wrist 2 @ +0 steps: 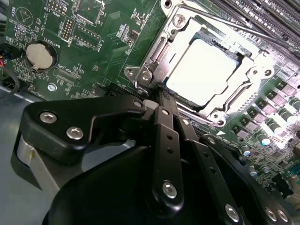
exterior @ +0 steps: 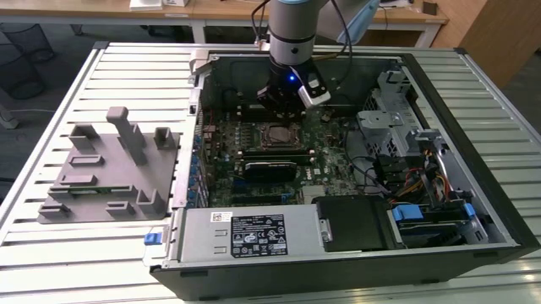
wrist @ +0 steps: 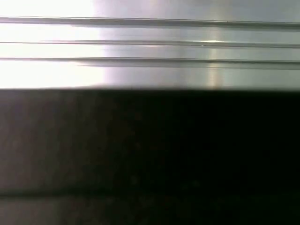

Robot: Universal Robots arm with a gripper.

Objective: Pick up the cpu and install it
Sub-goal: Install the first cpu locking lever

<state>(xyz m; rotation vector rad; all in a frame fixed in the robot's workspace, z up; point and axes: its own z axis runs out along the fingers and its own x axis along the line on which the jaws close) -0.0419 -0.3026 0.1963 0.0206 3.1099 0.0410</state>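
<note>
Looking at this rn: the cpu (wrist 2: 201,70) is sitting flat inside the socket (wrist 2: 157,51), pale top facing up, with the metal frame lying around it. Imo it's already placed, so the step in hand looks like the seating/securing bit, not the pickup.

The gripper (wrist 2: 161,93) is hanging w/ its fingers pinched together and nothing between them. In the second wrist view the tip is sitting right at the frame's corner, beside the cpu and not on top of it. I can't tell whether it's actually touching the metal. In the exterior view the gripper (exterior: 283,114) is hovering just over the socket (exterior: 277,135), deep inside the pc case (exterior: 473,95).

Tips for doing this bit well, my guess only:
- Any push should be going straight down on the frame, slow, never on the pale lid or across it. A sideways shove risks shifting the chip on its contacts.
- The chip should be lying level all round. It's looking level to me, but glare is washing out the far edge, so I'm not sure.
- The memory slots (wrist 2: 262,18) are sitting close beside the socket and the coin battery (wrist 2: 40,55) is well apart, so there's more room to work on that side of the motherboard (wrist 2: 108,42).
</note>
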